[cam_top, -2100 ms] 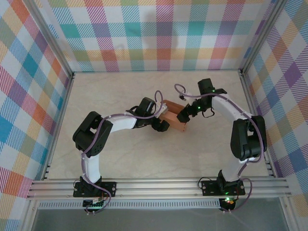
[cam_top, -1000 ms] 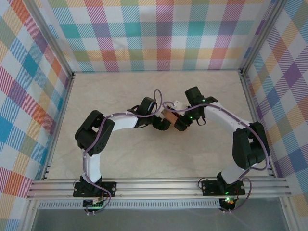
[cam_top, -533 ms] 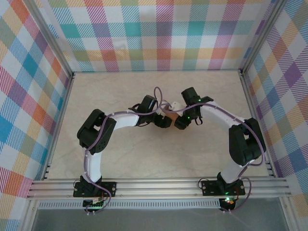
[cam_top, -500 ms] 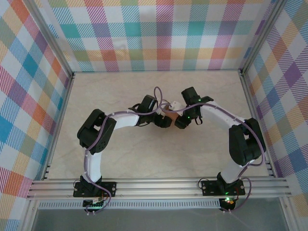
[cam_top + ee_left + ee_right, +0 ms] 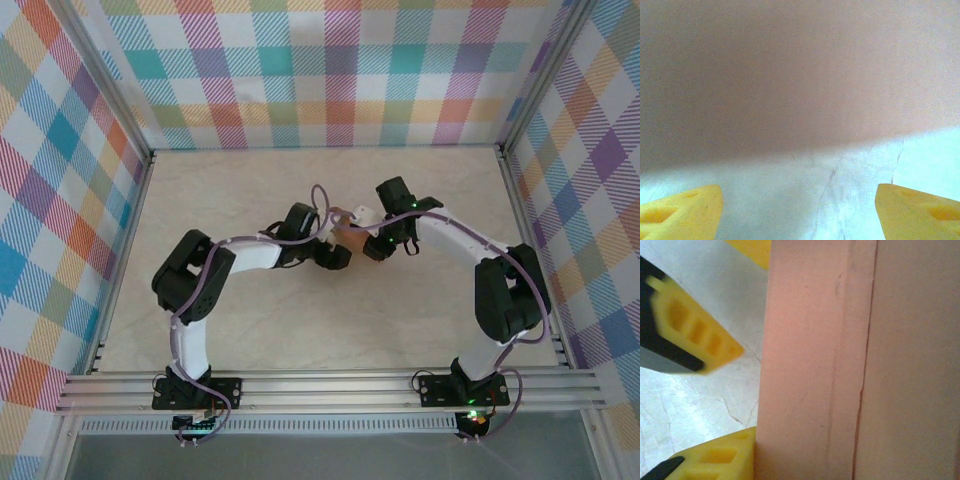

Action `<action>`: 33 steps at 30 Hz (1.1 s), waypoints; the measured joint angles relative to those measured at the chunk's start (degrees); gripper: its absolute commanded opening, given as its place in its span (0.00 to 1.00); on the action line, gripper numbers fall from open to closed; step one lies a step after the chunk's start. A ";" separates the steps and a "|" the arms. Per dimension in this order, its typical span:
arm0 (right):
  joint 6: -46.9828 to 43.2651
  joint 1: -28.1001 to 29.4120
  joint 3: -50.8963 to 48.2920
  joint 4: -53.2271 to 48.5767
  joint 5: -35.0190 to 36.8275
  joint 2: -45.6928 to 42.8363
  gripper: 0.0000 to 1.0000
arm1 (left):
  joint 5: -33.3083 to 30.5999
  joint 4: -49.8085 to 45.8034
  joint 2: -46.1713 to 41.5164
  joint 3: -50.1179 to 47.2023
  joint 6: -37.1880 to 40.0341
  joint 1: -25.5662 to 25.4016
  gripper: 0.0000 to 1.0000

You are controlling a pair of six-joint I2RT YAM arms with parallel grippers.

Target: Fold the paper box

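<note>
Plaid walls (image 5: 330, 70) close in a pale marbled table (image 5: 250, 320), and near its middle your two arms meet at the paper box (image 5: 349, 237), a salmon card body resting on the surface between them. Your left gripper (image 5: 334, 256) is released. In its wrist view the yellow fingertips (image 5: 682, 210) stand wide apart with bare table between them, and the card wall is just ahead, touched by neither. Your right gripper (image 5: 374, 244) is pressed in close. Its wrist view shows one yellow finger (image 5: 712, 460) against the card's edge near a crease line, with the other finger hidden behind the card, so I cannot tell whether it has a real pinch. I judge you to be mid-fold, working a side panel along that crease with the left placed to brace. Next you need a sure hold on the panel with the right. Then add steady counter-pressure from the left, so the thin card bends at the crease and the box neither slides nor buckles.
</note>
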 measured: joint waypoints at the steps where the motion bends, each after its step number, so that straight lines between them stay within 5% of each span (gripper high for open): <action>1: -0.31 -0.26 0.28 -0.50 -0.79 0.15 0.31 | 0.37 1.20 -1.97 -2.56 -0.07 0.74 0.83; 7: -1.90 -1.55 2.80 -5.20 -6.73 1.95 0.28 | 6.14 6.71 -10.58 -11.85 -0.63 8.31 1.00; 20: -4.85 -1.86 5.84 -10.69 -20.33 2.84 0.28 | 26.88 5.57 -11.06 -11.30 15.39 15.39 1.00; 33: -6.82 -1.86 5.88 -16.70 -30.73 0.72 0.26 | 39.95 -16.13 -10.25 -1.55 36.17 14.86 0.79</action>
